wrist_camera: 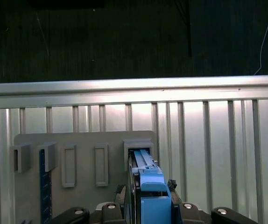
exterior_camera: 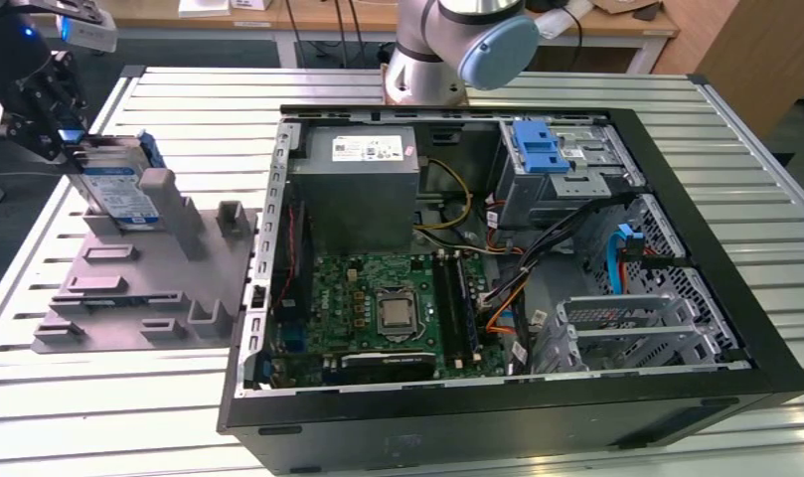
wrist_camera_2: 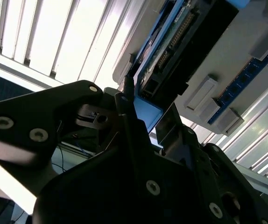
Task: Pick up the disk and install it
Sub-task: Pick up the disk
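The disk (exterior_camera: 118, 191) stands on edge in a slot of the grey holder plate (exterior_camera: 150, 283) at the exterior view's left, its white-and-blue label facing out. My gripper (exterior_camera: 76, 149) is at the disk's top end. In the first wrist view the blue carrier of the disk (wrist_camera: 149, 179) sits between my gripper (wrist_camera: 146, 187) fingers, which press against both its sides, and its lower end is in the holder's slot (wrist_camera: 138, 145). The second wrist view shows the disk (wrist_camera_2: 180, 42) edge-on, its connector side toward my gripper (wrist_camera_2: 148, 112).
An open computer case (exterior_camera: 720, 248) lies on the slatted metal table (exterior_camera: 773, 159), with a grey drive cage with a blue latch (exterior_camera: 551, 149) at its far corner, a power-supply box (exterior_camera: 355, 169) and a motherboard (exterior_camera: 382, 308). A blue strip (wrist_camera: 43, 186) stands in another slot of the holder.
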